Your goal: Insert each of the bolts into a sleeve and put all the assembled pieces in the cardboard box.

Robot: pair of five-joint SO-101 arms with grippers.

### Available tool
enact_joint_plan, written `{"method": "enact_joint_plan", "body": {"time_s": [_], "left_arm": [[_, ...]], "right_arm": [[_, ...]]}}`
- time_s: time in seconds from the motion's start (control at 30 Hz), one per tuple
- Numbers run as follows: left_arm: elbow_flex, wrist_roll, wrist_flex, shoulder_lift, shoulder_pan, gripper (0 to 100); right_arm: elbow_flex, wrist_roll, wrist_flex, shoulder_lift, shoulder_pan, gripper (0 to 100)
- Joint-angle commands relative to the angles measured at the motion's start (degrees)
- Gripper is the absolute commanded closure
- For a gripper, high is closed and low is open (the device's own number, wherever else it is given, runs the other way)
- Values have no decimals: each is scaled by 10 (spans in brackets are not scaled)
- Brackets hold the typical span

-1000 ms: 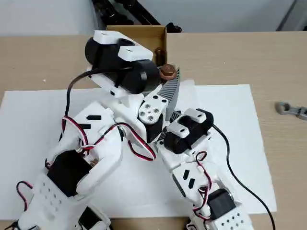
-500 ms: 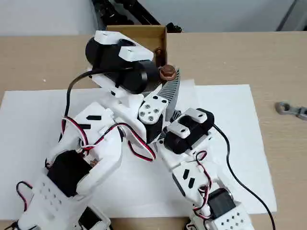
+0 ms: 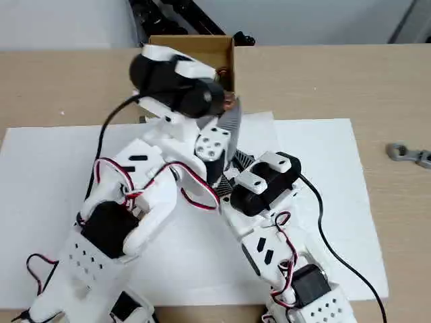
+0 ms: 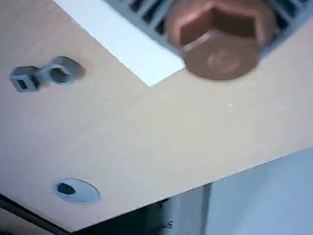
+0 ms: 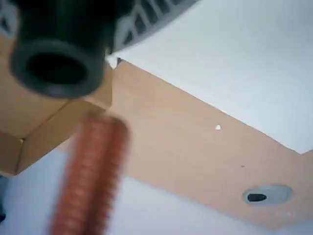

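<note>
Left tool (image 4: 215, 12): closed on a copper-coloured bolt (image 4: 220, 46). Hex head pinched between the ribbed grey fingers (image 4: 142, 7). In the high view this tool (image 3: 229, 105) hangs at the near right corner of the cardboard box (image 3: 202, 47). The bolt (image 3: 229, 101) peeks out just past the arm's black motor housing.

Right tool (image 5: 73, 24): gripping a black sleeve (image 5: 56, 68), open bore facing the wrist camera. One ribbed finger (image 5: 146, 19) lies against it.

Bolt vs sleeve: the bolt's threaded shank (image 5: 90, 176) sits just beside the sleeve's mouth, not inside it. Shank is blurred; cannot tell whether the two touch.

Cardboard box: open-topped, at the far edge of the bench (image 3: 323, 81), roughly mid-length. Its brown wall (image 5: 49, 132) shows behind sleeve and shank. Inside is partly hidden by the left arm, but a copper-brown bolt shows at its right side.

White paper sheet (image 3: 323, 168): covers the middle of the bench out to the near edge. Both arms rise over it.

Small grey ring-ended piece (image 3: 404, 153): lies on bare wood near the right edge of the bench, off the paper. Also in the left wrist view (image 4: 44, 76).

Round grey cable grommet (image 4: 76, 190): set in the bench top near an edge. Also in the right wrist view (image 5: 266, 195).
</note>
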Motion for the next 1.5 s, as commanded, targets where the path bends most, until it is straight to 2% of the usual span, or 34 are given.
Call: {"method": "enact_joint_plan", "body": {"time_s": [0.0,0.67,0.93,1.2,1.47], "left_arm": [[-4,30,-20,-5,-14,994],[14,55,-21,-3,-11,994],[44,54,-65,-2,-13,994],[50,53,-67,-1,-14,994],[72,37,-93,-1,-14,994]], "right_arm": [[-34,-7,-15,1,4,995],[-34,-7,-15,1,4,995],[-34,-8,-13,1,4,995],[-34,-8,-11,1,3,995],[-34,-38,-10,1,3,995]]}}
